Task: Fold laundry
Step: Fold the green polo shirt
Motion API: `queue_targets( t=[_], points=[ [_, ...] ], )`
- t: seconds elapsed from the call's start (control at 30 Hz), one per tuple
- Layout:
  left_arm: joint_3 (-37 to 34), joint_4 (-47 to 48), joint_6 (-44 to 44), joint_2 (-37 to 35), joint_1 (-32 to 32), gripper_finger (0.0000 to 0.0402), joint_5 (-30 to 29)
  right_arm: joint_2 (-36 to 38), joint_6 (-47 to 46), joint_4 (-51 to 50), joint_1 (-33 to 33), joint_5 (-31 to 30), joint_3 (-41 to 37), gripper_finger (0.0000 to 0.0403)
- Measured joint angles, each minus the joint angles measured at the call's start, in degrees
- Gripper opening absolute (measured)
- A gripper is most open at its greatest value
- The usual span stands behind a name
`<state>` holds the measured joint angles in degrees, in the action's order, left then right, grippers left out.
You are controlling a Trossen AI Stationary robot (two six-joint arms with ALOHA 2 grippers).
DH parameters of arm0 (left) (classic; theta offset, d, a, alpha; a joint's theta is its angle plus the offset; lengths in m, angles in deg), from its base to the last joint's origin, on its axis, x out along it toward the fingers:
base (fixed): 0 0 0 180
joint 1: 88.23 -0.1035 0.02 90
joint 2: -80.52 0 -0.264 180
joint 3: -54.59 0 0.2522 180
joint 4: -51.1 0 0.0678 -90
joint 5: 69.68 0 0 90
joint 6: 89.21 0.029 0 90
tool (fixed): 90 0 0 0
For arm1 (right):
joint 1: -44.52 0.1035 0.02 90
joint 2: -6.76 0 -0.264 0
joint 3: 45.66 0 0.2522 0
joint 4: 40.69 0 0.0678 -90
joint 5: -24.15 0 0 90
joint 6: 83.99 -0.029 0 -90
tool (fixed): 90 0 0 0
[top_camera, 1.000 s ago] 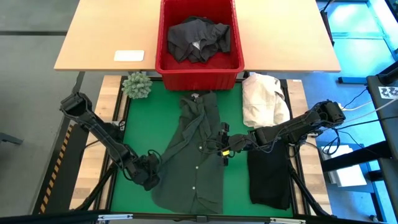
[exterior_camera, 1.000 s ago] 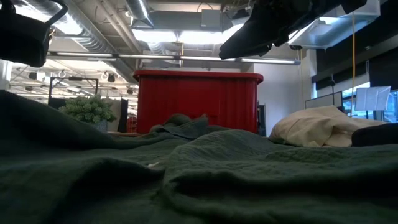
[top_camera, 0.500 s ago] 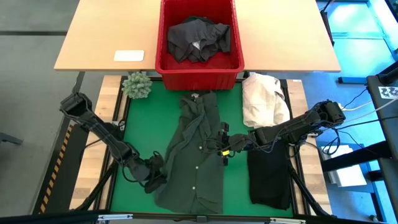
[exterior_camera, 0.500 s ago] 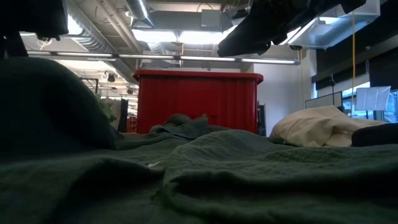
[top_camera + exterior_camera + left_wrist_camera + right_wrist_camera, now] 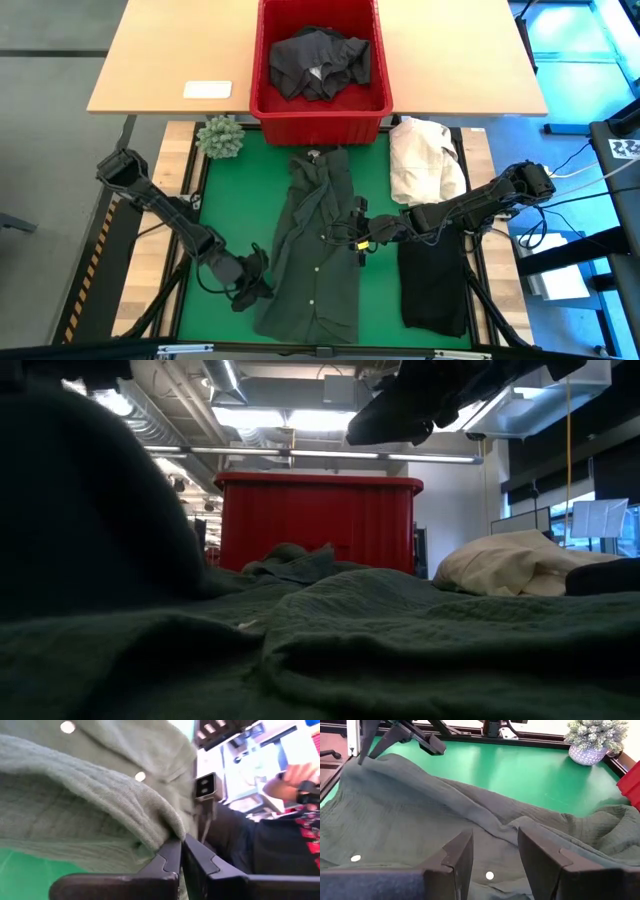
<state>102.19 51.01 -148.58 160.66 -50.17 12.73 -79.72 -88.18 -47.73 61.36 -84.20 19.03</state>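
A dark green shirt (image 5: 315, 250) lies spread on the green mat, buttons up, its collar toward the red basket (image 5: 268, 95). My left gripper (image 5: 255, 285) is shut on the shirt's left edge near the hem. My right gripper (image 5: 362, 240) hovers open above the shirt's right edge, touching nothing; the low view shows this right gripper (image 5: 400, 410) well above the cloth. A black garment (image 5: 432, 285) lies flat at the mat's right. A dark grey garment (image 5: 318, 62) sits crumpled in the basket. My left gripper pinches a fold at the shirt's left edge (image 5: 160, 827) between its two shut fingers (image 5: 170, 857). The fingers come from the table's left, slanting down. That edge (image 5: 357, 765) is raised off the mat and humps up, while the rest of the shirt lies flat.
A cream-white cloth heap (image 5: 425, 160) lies at the mat's far right, next to the basket. A small potted plant (image 5: 220, 137) stands at the far left corner. A white flat object (image 5: 207, 89) lies on the wooden table (image 5: 170, 50) behind. Bare green mat (image 5: 235, 200) shows left of the shirt.
My left gripper has shut on the shirt's left lower edge, turned, and moved up and toward the table's right. That edge has lifted off the mat and drawn inward, rising as a hump in the low view. The rest of the shirt has stayed put.
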Motion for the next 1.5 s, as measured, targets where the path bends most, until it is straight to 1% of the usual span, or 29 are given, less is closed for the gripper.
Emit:
queue_targets(
  t=[0.17, 0.3, 0.47, 0.6, 0.73, 0.87, 1.0, 1.2, 1.37, 1.5],
  points=[
    [1.59, 2.22, 1.89, 0.01, -2.06, 0.0002, 2.86, 0.0, 0.0, 0.18, 0.0, 0.0, 0.0, 0.0156],
    [5.51, 8.96, 3.98, 1.58, -4.3, 0.0001, 6.49, -0.02, 0.0, 0.8, 0.0, -0.04, 0.01, 0.0156],
    [13.2, 17.25, 7.4, 7.35, -6.89, 0.0001, 11.63, 0.0, 0.0, 1.39, 0.0, -0.59, 0.0, 0.0156],
    [20.11, 20.9, 10.51, 13.69, -8.23, 0.0, 15.99, 0.0, 0.0, 1.78, 0.0, -0.63, 0.0, 0.0156],
    [26.38, 24.18, 11.98, 19.02, -9.32, 0.0, 17.6, -0.02, 0.0, 3.08, 0.0, -0.66, 0.0, 0.0156],
    [29.73, 25.75, 12.72, 22.0, -10.46, 0.0001, 18.15, -0.02, -0.06, 3.17, 0.0, -0.66, 0.0, 0.0156],
    [30.21, 26.07, 13.39, 22.59, -11.62, 0.0024, 17.67, -0.02, -0.11, 3.2, 0.0, -0.66, 0.0, 0.0156],
    [30.21, 26.34, 19.04, 22.62, -12.04, 0.0076, 20.96, -0.02, -0.44, 3.14, 0.0, -0.66, 0.0, 0.0156],
    [30.21, 26.21, 20.52, 22.62, -12.08, 0.0118, 23.53, -0.02, -0.24, 3.11, 0.0, -0.66, 0.0, 0.0156],
    [31.88, 26.39, 21.03, 22.62, -12.04, 0.0141, 24.25, -0.02, -0.07, 3.07, 0.0, -0.66, 0.0, 0.0156]
  ],
)
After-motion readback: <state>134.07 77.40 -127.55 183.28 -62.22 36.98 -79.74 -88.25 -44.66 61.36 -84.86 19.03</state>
